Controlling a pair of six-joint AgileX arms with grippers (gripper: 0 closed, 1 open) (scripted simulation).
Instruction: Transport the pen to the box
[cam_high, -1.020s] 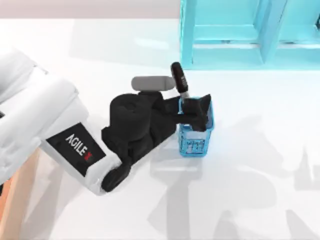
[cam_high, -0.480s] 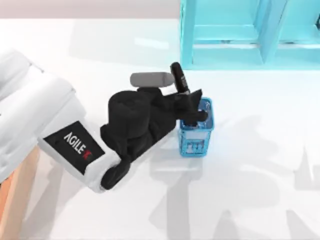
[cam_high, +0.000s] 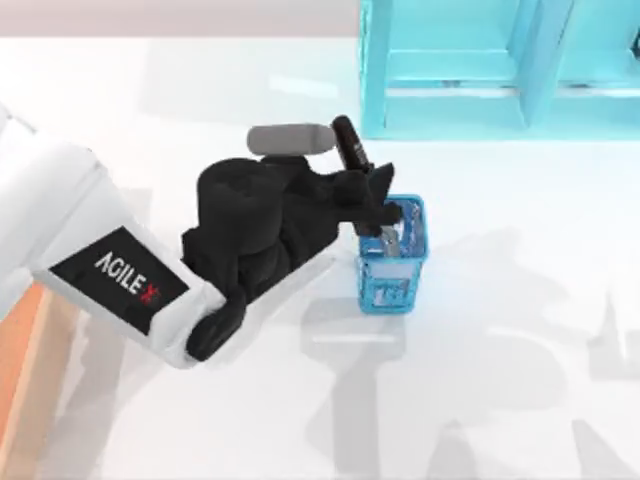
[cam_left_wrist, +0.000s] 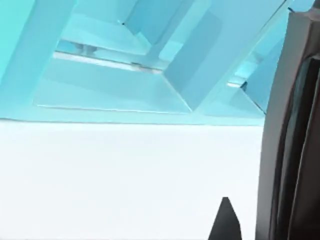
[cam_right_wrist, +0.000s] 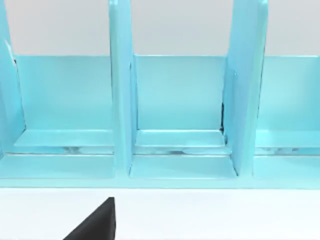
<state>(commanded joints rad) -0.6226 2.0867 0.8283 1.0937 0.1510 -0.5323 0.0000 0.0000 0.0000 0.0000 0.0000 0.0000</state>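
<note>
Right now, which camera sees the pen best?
The top view: the pen sticks up tilted from the blue holder, gripped by the left end effector. The left wrist view may catch it as a dark bar at the edge. The right wrist view faces the cyan shelf.

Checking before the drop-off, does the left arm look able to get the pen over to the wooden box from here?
Probably yes: the left gripper is shut on the pen above the blue holder, and the box lies beside that arm.

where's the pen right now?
Top view: the black-capped, silver-barrelled pen stands tilted, just right of centre, held in the left hand over the small blue mesh holder, in front of the cyan shelf unit.
</note>
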